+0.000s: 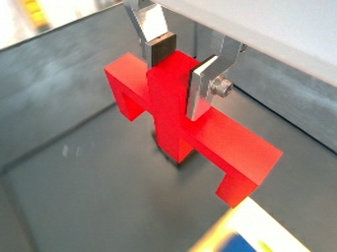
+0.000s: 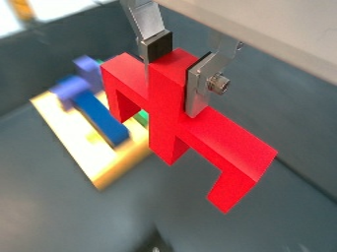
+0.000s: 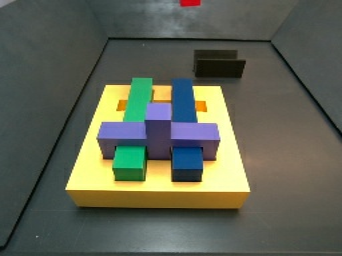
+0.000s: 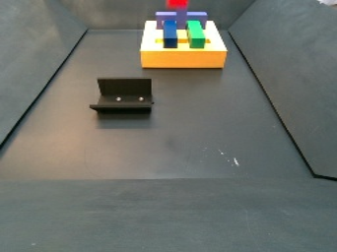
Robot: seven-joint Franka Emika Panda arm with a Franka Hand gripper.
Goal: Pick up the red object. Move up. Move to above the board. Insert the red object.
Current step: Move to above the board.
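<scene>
My gripper (image 1: 178, 67) is shut on the red object (image 1: 198, 133), a comb-like bar with three prongs, and grips its middle prong; both wrist views show this (image 2: 178, 64). The piece (image 2: 184, 123) hangs in the air above the floor. The board (image 2: 86, 123), yellow with blue, green and purple blocks, lies below and to one side of it, blurred. In both side views only a small red patch shows at the top edge (image 3: 191, 3) (image 4: 172, 3), above the far side of the board (image 3: 160, 185) (image 4: 184, 57). The gripper itself is out of frame there.
The dark fixture (image 3: 219, 65) (image 4: 124, 95) stands on the grey floor apart from the board. Grey walls enclose the floor on all sides (image 3: 60, 90). A corner of the board shows in a wrist view (image 1: 250, 231).
</scene>
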